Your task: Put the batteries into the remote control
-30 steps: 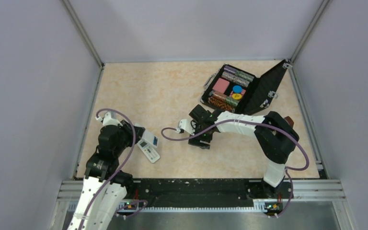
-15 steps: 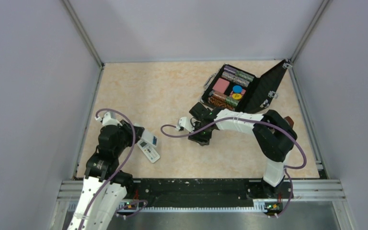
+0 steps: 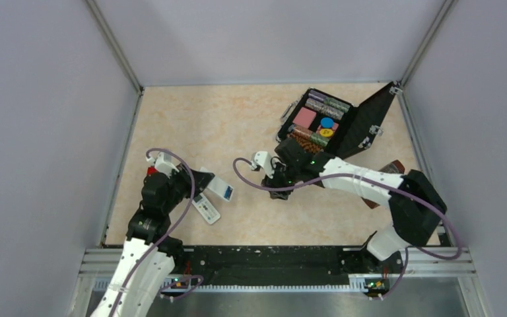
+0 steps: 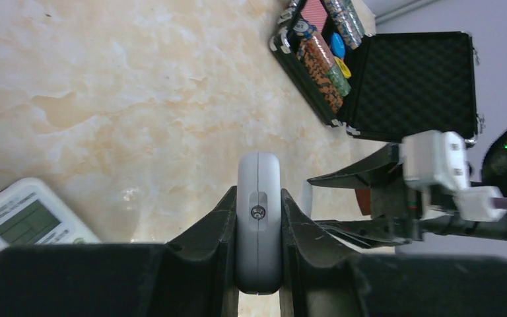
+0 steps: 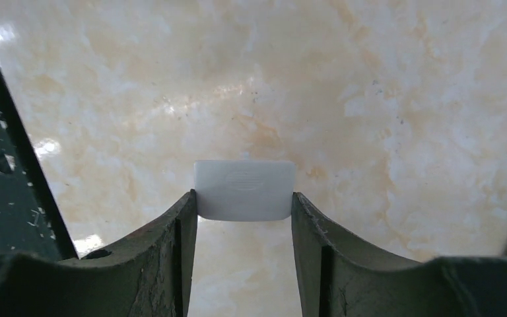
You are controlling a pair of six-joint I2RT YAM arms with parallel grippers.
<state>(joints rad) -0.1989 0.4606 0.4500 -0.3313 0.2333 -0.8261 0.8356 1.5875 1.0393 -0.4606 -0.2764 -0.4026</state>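
Observation:
My left gripper (image 4: 259, 198) is shut on the remote control (image 4: 259, 228), seen edge-on between the fingers. In the top view the remote control (image 3: 220, 187) is held off the table left of centre, with a small blue patch (image 3: 228, 193) on its upturned side that may be the batteries. My right gripper (image 5: 244, 198) is shut on a small white plastic cover (image 5: 244, 190), pinched by its two short edges at the fingertips. It hovers low over the table at the middle (image 3: 278, 187), to the right of the remote control.
A second white remote with a small display (image 3: 206, 209) lies on the table under the left gripper. An open black case (image 3: 289, 142) holding chips and cards stands at the back right, its lid (image 3: 370, 122) propped up. Grey walls enclose the table.
The right gripper closed on the white cover and its arm swung right. The left gripper carried the remote control to the right, away from the remote with the display.

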